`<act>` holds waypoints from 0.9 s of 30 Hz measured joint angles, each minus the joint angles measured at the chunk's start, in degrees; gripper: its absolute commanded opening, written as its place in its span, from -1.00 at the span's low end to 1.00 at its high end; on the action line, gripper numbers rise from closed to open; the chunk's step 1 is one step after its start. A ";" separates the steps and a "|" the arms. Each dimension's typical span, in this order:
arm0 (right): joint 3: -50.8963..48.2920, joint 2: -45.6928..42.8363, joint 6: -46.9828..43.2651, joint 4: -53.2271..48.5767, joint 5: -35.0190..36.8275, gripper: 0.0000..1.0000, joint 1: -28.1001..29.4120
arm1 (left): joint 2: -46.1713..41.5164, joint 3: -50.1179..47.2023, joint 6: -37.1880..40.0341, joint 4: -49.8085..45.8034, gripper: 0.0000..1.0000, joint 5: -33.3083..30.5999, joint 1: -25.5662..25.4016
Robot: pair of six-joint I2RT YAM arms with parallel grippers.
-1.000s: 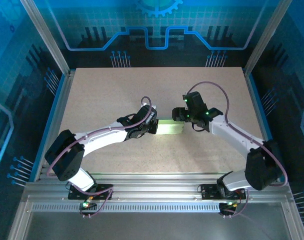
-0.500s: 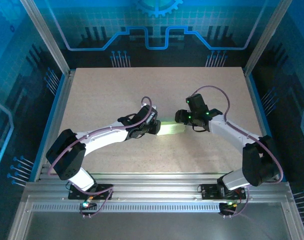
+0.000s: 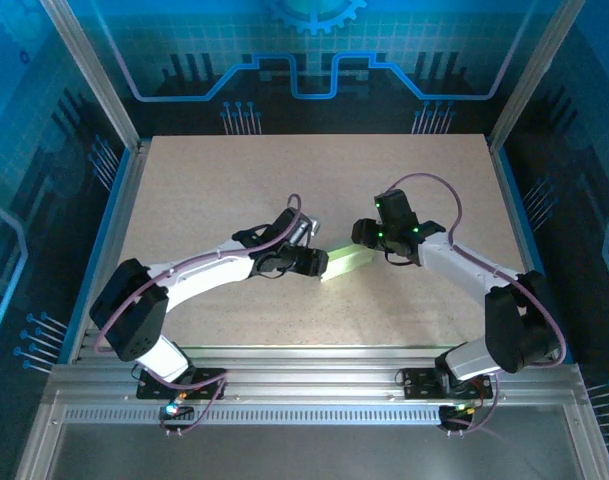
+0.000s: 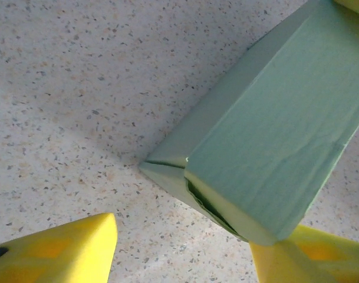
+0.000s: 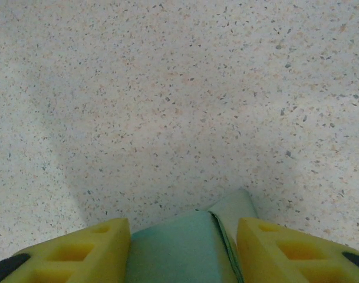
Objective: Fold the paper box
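right gripper (image 5: 182, 236) snug on the paper box (image 3: 346, 265); left gripper (image 4: 185, 242) wide apart

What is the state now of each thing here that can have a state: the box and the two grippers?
Box: folded into box shape, held up off the table; at one end a flap is not fully shut and a dark gap shows.
Left gripper: open, fingers wide apart, the loose end of the box between them.
Right gripper: shut on the other end of the box, which fills the gap between the fingers.
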 measured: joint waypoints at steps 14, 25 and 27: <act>-3.02 -0.13 0.61 6.36 0.33 -0.16 0.07 | 0.02 -1.09 -1.46 1.25 0.40 4.11 1.97; -3.63 0.33 1.68 8.79 0.61 -0.18 0.85 | 0.44 -2.23 -1.73 4.68 0.68 8.76 2.62; -3.72 0.33 1.73 8.96 0.63 -0.18 0.87 | 0.42 -2.73 -1.73 5.97 0.75 9.31 2.73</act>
